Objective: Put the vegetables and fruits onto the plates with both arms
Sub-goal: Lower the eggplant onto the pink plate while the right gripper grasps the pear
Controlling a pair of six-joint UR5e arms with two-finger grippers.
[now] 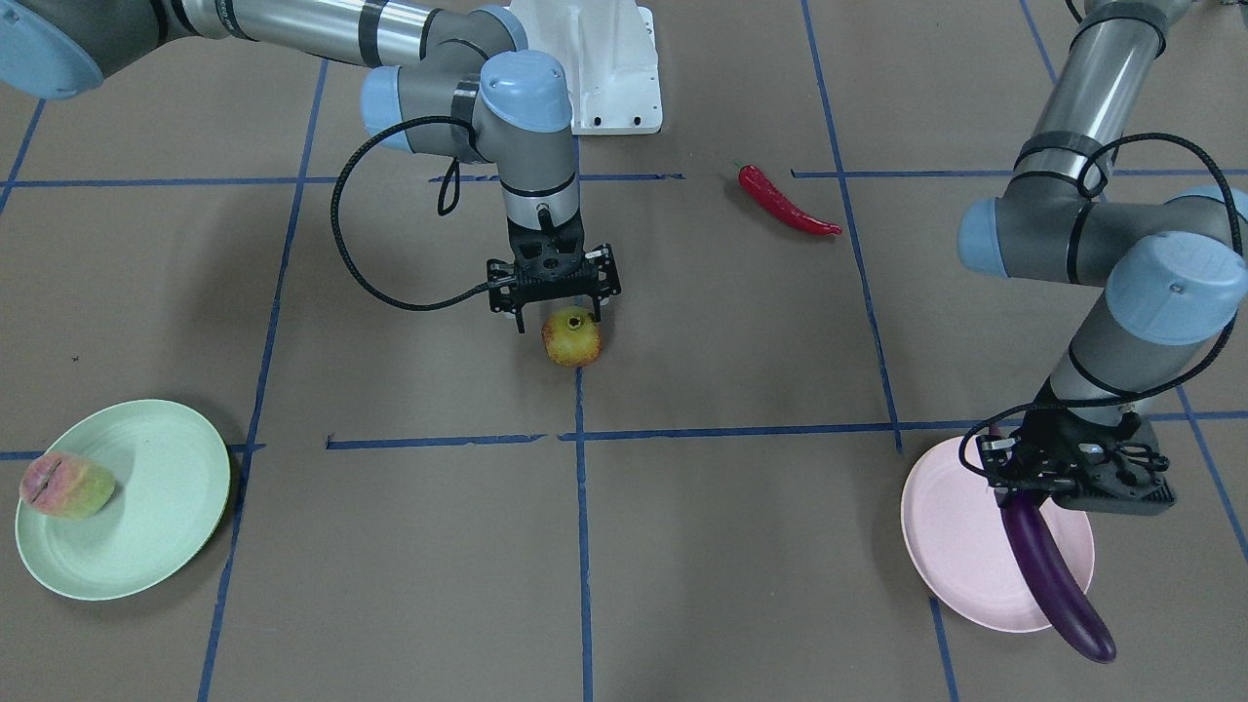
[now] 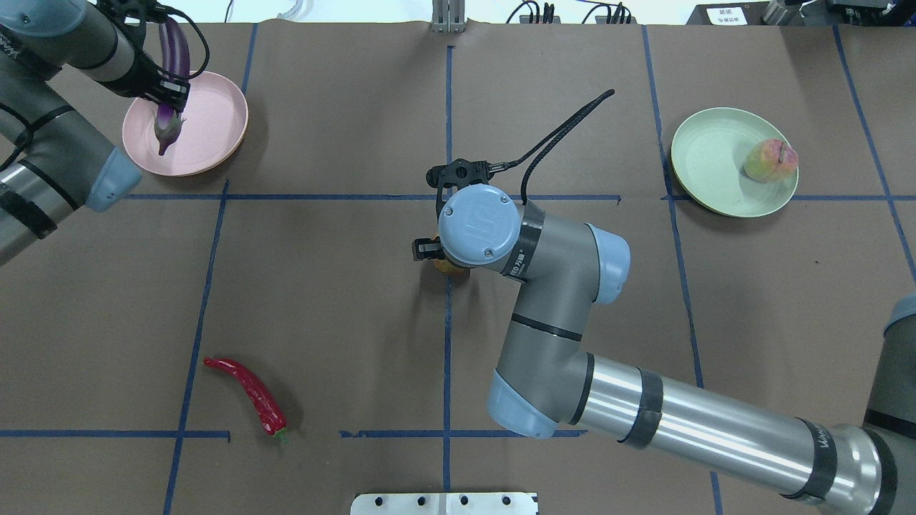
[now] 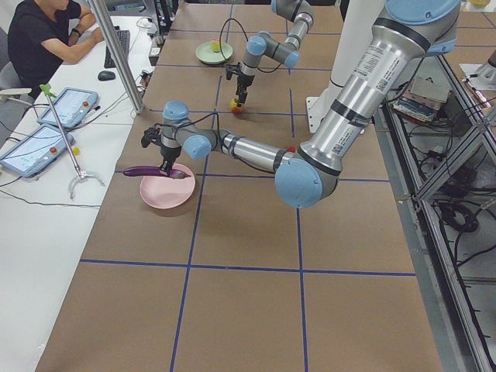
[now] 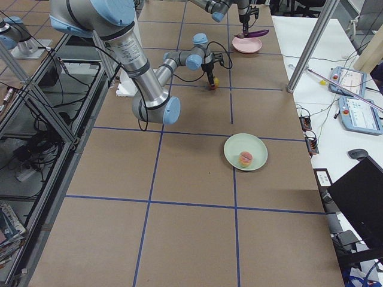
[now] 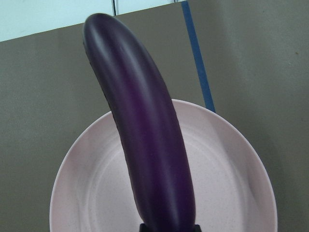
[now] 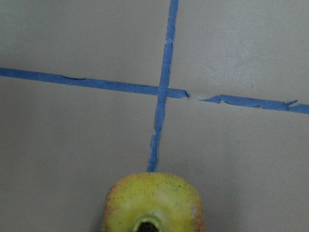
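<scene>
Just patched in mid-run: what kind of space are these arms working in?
Most likely a robotics lab or data-collection cell, not a kitchen: the table is papered brown and gridded with blue tape, and a seated person works at a side desk beside two teach pendants.

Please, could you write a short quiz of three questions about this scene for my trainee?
1. True or false: the peach lies on the green plate.
2. What does the left end effector hold over the pink plate? A) a banana B) the eggplant C) a carrot
3. Fill in: the right end effector hangs just above the ____.
Key: 1 true; 2 B; 3 pomegranate.
</scene>
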